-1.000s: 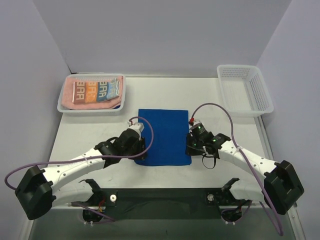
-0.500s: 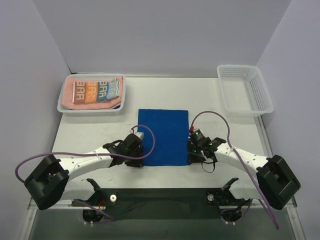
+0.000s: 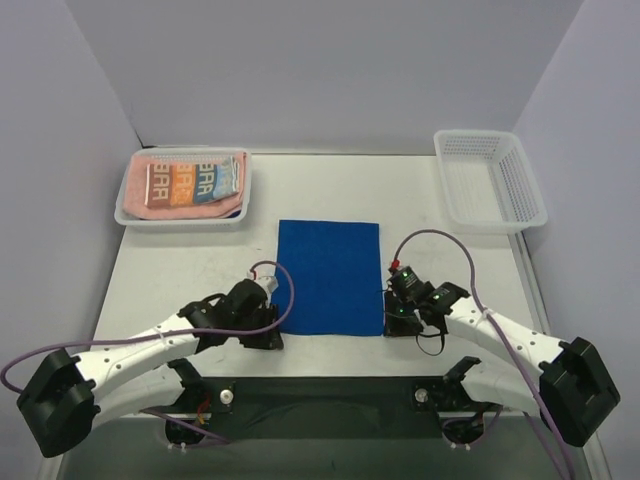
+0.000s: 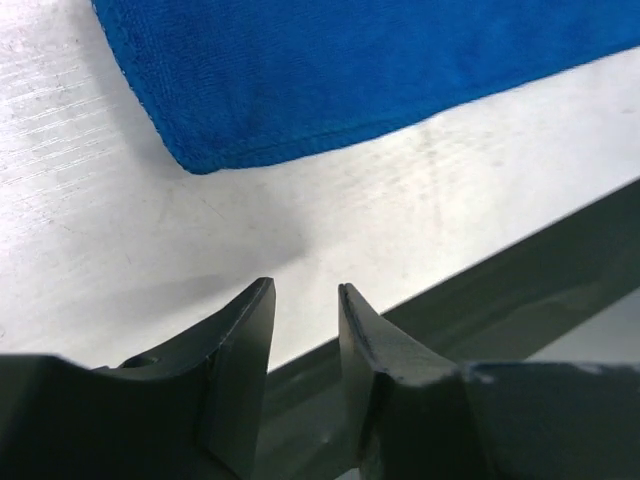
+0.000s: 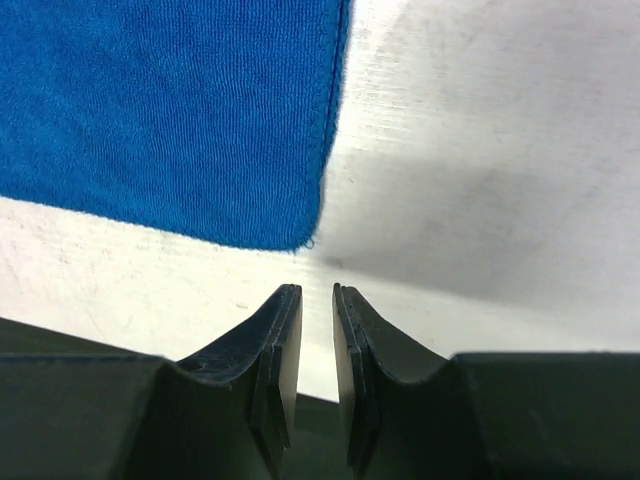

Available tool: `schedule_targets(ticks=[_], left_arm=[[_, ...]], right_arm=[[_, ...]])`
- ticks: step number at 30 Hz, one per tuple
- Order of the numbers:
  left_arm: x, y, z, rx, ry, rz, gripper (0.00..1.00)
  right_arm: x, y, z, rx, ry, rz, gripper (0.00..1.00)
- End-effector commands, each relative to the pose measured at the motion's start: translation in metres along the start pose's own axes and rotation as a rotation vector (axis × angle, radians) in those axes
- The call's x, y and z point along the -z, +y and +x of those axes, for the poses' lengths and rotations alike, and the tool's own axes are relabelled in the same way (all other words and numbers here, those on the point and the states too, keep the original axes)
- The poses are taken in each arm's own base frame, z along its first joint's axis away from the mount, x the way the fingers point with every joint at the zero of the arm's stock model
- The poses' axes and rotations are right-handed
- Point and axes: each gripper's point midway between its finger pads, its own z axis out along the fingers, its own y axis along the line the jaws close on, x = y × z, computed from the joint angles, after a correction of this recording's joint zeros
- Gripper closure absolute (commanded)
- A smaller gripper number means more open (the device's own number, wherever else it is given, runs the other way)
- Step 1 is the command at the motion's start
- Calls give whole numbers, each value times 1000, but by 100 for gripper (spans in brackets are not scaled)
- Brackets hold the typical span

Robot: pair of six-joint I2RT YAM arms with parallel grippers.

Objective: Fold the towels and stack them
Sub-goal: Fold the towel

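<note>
Blue towel [image 3: 330,276] lies flat on the table [image 3: 200,270]; left gripper [image 4: 305,290] hovers off its near-left corner, jaws a modest gap apart, empty; right gripper [image 5: 317,290] at the near-right corner, barely a slit open, nothing held; pink towel [image 3: 135,188] and lettered towel [image 3: 195,180] sit in the far-left basket [image 3: 124,214].

A white table [image 3: 180,270] fills the scene, its top scuffed with fine grey scratches; a dark strip [image 3: 320,395] runs along its near edge, just behind the left gripper [image 3: 270,335] and the right gripper [image 3: 389,324]; far ahead of both stands a plain, pale lilac-grey back wall [image 3: 320,70]; a matching left wall [image 3: 50,150] and right wall [image 3: 600,120] rise well out to either side; soft, even light lays a faint shadow on the tabletop just ahead of each gripper.
</note>
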Motion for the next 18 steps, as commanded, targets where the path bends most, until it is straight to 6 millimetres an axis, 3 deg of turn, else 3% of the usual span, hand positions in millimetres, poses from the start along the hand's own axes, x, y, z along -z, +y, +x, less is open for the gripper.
schedule_targets(ticks=[1, 3, 5, 6, 7, 8, 9, 10, 11, 12, 13, 17, 18], left_arm=[[26, -24, -17, 6, -74, 81, 54], [37, -28, -44, 2, -171, 69, 36], [42, -22, -68, -18, -234, 30, 27], [47, -25, -85, -23, -271, 31, 20], [46, -14, -108, -23, -303, 1, 18], [46, -11, -121, -24, -321, -8, 16], [53, -16, -143, -33, -366, -1, 16], [47, -13, -161, -39, -381, -10, 16], [48, -5, -179, -60, -412, -35, 16], [57, -13, -208, -76, -480, -23, 16], [47, -1, -220, -75, -464, -55, 17], [38, -4, -279, -69, -506, -36, 27], [24, 0, -290, -63, -497, -35, 29]], right_arm=[[23, -5, -19, 30, -35, 43, 79], [37, 0, -47, 78, -111, 38, 77], [43, -4, -73, 82, -152, 56, 74], [45, -7, -83, 121, -160, 60, 73], [54, 1, -103, 124, -190, 28, 72], [50, -10, -116, 84, -183, 45, 71], [51, -10, -128, 76, -191, 29, 71], [57, -4, -144, 74, -209, -26, 70], [52, -10, -160, 35, -224, -44, 70], [51, -10, -171, 25, -243, -64, 69], [45, -9, -180, 21, -249, -81, 69], [47, 17, -245, -41, -391, -262, 70], [46, 21, -256, -58, -408, -287, 71]])
